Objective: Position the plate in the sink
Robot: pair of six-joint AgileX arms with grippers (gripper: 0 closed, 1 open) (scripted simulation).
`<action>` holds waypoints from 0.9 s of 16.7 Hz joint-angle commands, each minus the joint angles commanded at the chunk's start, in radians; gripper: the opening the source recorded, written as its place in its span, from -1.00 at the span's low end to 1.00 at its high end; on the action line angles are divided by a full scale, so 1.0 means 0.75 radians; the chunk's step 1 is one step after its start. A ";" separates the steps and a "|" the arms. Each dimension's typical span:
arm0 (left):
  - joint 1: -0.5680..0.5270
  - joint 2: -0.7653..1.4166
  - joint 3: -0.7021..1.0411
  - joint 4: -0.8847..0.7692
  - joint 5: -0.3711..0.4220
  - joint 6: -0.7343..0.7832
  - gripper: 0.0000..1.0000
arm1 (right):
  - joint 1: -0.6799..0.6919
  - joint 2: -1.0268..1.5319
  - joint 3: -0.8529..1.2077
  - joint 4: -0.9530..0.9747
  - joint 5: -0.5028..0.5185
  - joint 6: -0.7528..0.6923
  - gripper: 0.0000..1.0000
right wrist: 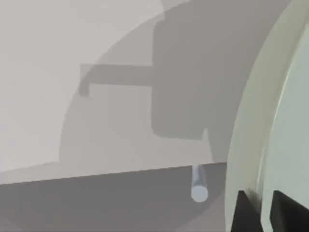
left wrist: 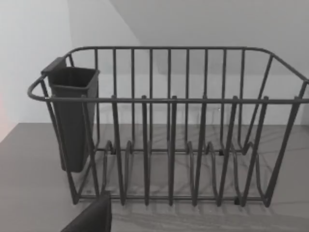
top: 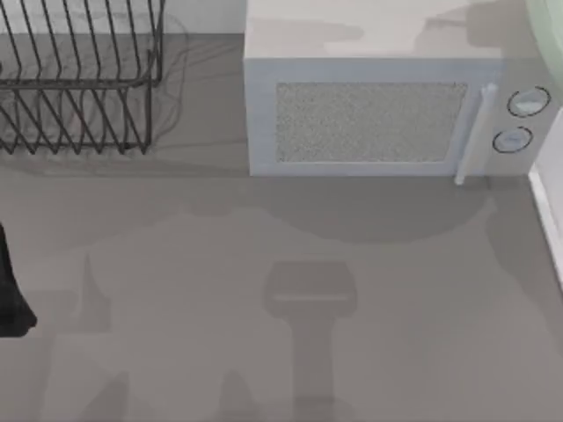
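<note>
R gripper [right wrist: 258, 212] clenched on plate [right wrist: 270, 111] rim, above microwave [top: 369, 119] at 1 o'clock; L arm [top: 10, 290] parked at 9, fingers can't tell.

Grey table [top: 264, 264]: microwave [top: 369, 114], dish rack [top: 79, 79].

The dish rack [top: 79, 79] stands at the table's [top: 264, 290] back left, microwave [top: 369, 114] to its right.

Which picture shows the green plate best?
The right wrist view: the plate is close up, its pale green rim sweeping down one side, with the right gripper's dark fingers at its edge. The top view catches just a sliver in the far right corner.
</note>
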 joint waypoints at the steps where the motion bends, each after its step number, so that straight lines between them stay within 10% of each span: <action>1: 0.000 0.000 0.000 0.000 0.000 0.000 1.00 | -0.070 0.072 0.049 0.010 0.003 -0.065 -1.00; 15: 0.000 0.000 0.000 0.000 0.000 0.000 1.00 | -0.322 0.616 0.306 0.214 -0.082 -0.541 -0.85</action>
